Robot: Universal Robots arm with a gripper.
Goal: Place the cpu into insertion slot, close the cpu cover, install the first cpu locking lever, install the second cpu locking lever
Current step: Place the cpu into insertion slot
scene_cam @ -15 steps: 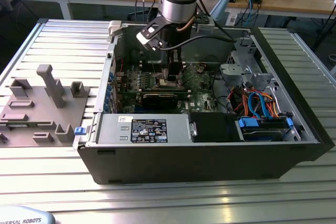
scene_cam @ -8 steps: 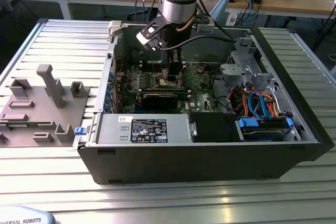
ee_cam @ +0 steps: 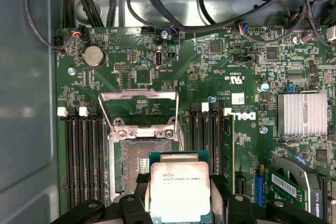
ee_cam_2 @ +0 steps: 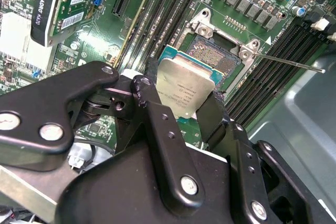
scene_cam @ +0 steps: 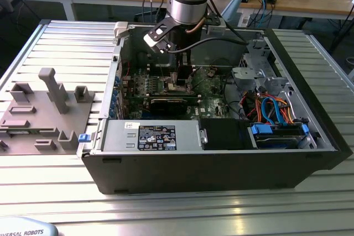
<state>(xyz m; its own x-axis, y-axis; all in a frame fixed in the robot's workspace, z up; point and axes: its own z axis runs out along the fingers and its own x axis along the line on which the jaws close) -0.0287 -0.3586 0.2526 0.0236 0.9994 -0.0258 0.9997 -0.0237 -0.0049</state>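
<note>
Silvery cpu [ee_cam: 180, 190] in end effector [ee_cam_2: 178, 97] overlaps insertion slot [ee_cam: 137, 162].

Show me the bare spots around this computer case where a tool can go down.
In the exterior view, ribbed table lies bare nearside of the case, and beyond the grey fixture at that view's left. Inside the case is crowded: claw holding the cpu near the insertion slot, cables alongside.

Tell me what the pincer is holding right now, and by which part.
The pincer holds the cpu, one finger on each of two opposite side edges, metal top uncovered, near the open insertion slot.
</note>
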